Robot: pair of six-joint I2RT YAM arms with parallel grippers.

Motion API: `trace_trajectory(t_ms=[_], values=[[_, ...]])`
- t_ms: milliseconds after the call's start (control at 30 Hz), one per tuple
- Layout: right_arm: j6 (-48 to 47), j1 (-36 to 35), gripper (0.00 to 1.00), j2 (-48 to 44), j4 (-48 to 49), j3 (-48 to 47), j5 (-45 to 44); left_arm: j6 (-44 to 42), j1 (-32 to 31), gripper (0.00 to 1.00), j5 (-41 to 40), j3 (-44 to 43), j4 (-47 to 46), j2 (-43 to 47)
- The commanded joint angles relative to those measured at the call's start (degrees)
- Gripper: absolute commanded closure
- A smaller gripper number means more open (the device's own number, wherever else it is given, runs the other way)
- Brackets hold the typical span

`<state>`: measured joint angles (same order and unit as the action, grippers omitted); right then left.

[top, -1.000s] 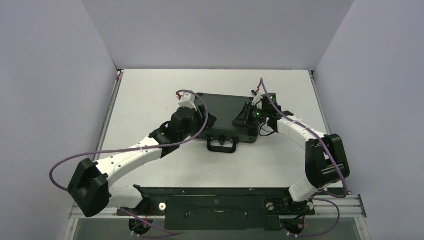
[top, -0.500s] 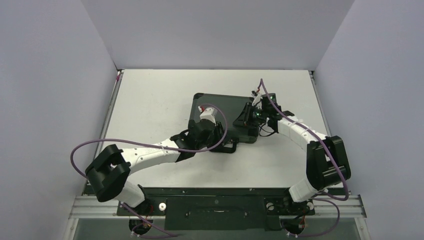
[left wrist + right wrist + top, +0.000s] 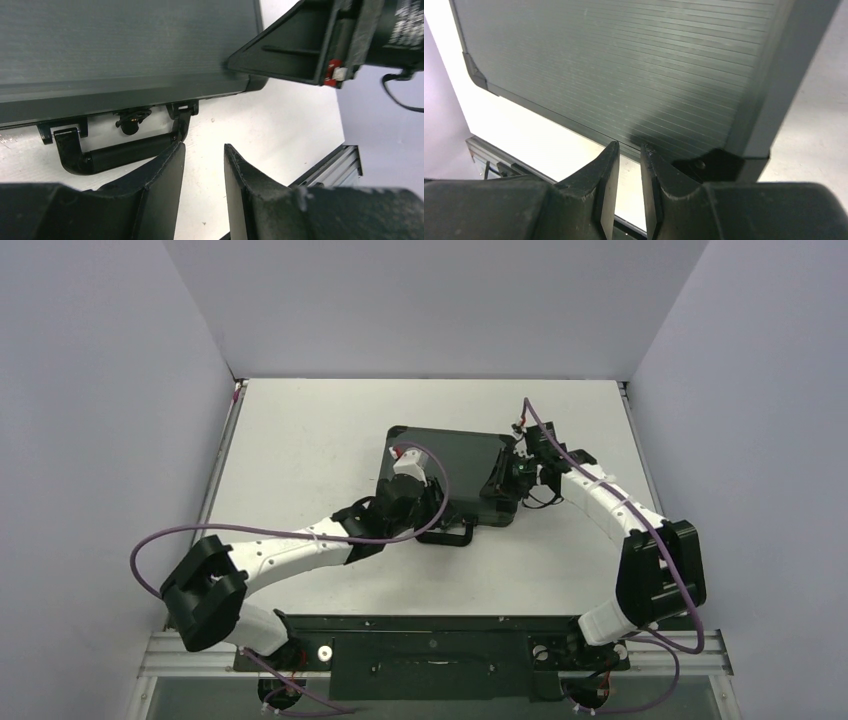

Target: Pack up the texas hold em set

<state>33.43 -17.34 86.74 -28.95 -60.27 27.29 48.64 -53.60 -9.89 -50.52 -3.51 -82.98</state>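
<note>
The black hard case (image 3: 455,455) lies shut and flat on the white table, its handle (image 3: 455,535) toward the arms. Decks, chips and discs are out of view. My left gripper (image 3: 432,512) is at the case's front edge, open and empty. In the left wrist view its tips (image 3: 204,147) sit just right of the handle (image 3: 117,154), below the ribbed lid (image 3: 125,45). My right gripper (image 3: 507,478) is at the case's right edge. In the right wrist view its fingers (image 3: 629,146) stand a narrow gap apart, empty, at the lid's (image 3: 614,65) edge.
A small round latch (image 3: 131,120) sits between the handle mounts. The black mounting rail (image 3: 430,635) runs along the near table edge. Grey walls enclose the table on three sides. Purple cables loop off both arms.
My left arm swung from the case's left side to its front edge by the handle. My right gripper slid a little toward the case's right edge. The case stays shut.
</note>
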Motion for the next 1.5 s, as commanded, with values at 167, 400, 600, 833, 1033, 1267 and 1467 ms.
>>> trace_trajectory(t_ms=[167, 400, 600, 833, 1033, 1267, 1467], values=[[-1.40, -0.70, 0.76, -2.08, -18.99, -3.70, -7.69, -3.52, 2.18, 0.61, -1.60, 0.56, 1.16, 8.85], [-0.26, -0.93, 0.74, -5.73, -21.61, -7.32, -9.10, -5.29, 5.25, 0.58, 1.58, 4.10, 1.34, 10.63], [0.17, -0.94, 0.69, -11.28, -22.97, -5.68, -10.93, -5.83, 5.09, 0.58, 5.44, 6.02, 0.00, 7.22], [2.28, -0.94, 0.69, -19.12, -23.35, 0.90, -11.42, -6.91, 4.35, 0.61, 7.60, 6.93, -3.74, 1.78], [3.51, -0.79, 0.69, -23.35, -23.43, 4.39, -12.23, -7.10, 4.36, 0.69, 8.00, 4.68, -4.45, -4.57], [3.45, -0.68, 0.69, -25.61, -24.56, 5.01, -13.13, -7.36, 4.30, 0.77, 8.07, 2.59, -5.55, -9.59], [3.10, -0.61, 0.69, -26.74, -24.70, 6.44, -13.27, -6.68, 4.30, 0.81, 7.48, 1.60, -6.34, -9.40]])
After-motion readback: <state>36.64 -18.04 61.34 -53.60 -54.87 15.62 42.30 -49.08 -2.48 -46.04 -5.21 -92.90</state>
